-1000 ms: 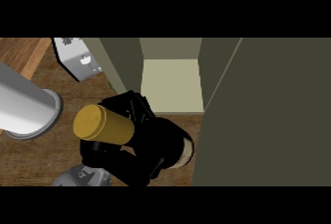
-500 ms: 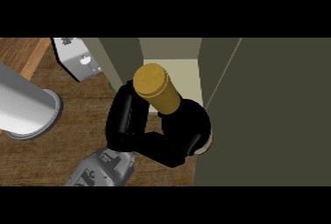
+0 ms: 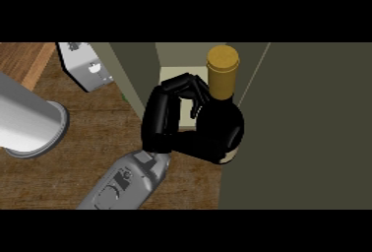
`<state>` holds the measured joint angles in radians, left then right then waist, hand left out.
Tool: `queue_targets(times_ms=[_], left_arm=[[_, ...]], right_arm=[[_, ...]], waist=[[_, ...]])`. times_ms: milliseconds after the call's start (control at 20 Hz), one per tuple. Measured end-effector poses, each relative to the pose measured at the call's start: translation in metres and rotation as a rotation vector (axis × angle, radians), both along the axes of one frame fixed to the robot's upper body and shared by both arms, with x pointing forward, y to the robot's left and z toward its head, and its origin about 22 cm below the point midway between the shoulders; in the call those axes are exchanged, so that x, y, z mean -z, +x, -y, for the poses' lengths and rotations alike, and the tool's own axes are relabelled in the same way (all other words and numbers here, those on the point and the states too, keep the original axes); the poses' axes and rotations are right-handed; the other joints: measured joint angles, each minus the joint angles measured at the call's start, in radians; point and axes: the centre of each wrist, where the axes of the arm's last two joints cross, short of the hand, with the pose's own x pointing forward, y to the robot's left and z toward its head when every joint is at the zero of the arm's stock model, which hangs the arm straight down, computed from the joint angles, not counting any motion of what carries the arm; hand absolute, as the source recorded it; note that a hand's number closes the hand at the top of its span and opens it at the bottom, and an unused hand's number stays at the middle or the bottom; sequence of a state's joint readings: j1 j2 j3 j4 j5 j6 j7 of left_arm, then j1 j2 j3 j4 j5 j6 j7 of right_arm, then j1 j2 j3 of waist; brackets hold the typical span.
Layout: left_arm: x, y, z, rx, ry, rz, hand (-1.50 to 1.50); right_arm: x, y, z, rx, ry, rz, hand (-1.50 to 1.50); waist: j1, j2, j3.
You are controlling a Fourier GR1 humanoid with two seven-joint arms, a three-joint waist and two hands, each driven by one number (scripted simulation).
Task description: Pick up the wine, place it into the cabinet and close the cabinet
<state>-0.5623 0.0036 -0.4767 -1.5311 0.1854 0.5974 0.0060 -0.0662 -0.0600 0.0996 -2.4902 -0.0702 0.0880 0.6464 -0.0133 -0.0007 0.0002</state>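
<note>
Wooden tabletop [image 3: 80, 147]: dark gold-capped wine bottle [image 3: 218, 118], grasped by left hand [image 3: 163, 115] fingers, should be kept upright entering olive cabinet [image 3: 134, 69].

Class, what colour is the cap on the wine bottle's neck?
Mustard gold, on the wine bottle, clearest in the head view.

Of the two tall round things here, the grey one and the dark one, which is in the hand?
The dark wine bottle with the gold cap, at the cabinet opening. The left hand curls round it; the grey cylinder stands apart at left.

Wine bottle [image 3: 222, 108] at the cabinet [image 3: 305, 128] opening, left hand [image 3: 170, 118] curled round its left; cylinder [image 3: 25, 123] far left
</note>
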Motion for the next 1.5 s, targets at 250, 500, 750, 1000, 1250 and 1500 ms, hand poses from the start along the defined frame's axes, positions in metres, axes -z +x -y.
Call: queue_targets(times_ms=[250, 500, 750, 1000, 1250, 1500], left_arm=[[0.004, 0.011, 0.001, -0.013, -0.019, -0.02, 1.5], [0.019, 0.016, 0.001, -0.035, -0.058, -0.04, 1.5], [0.036, 0.02, -0.001, -0.056, -0.049, -0.045, 1.5], [0.059, 0.022, 0.002, -0.086, 0.022, -0.036, 1.5], [0.072, 0.03, -0.005, -0.116, 0.065, -0.011, 1.5], [0.087, 0.035, -0.015, -0.152, 0.069, -0.009, 1.5]], right_arm=[[0.003, -0.002, 0.004, 0.009, -0.017, 0.001, -1.5], [0.003, -0.002, 0.001, -0.006, -0.01, -0.006, -1.5], [-0.001, 0.0, 0.001, 0.006, -0.014, -0.001, -1.5], [-0.004, 0.001, 0.006, 0.03, -0.023, 0.003, -1.5], [-0.007, 0.003, 0.004, 0.022, -0.022, 0.008, -1.5], [-0.002, 0.003, 0.003, 0.009, -0.011, 0.019, -1.5]], waist=[[0.0, 0.0, 0.0], [0.0, 0.001, 0.0], [0.001, 0.001, 0.0], [0.0, 0.001, 0.0], [0.002, 0.001, 0.0], [0.003, 0.001, 0.0]])
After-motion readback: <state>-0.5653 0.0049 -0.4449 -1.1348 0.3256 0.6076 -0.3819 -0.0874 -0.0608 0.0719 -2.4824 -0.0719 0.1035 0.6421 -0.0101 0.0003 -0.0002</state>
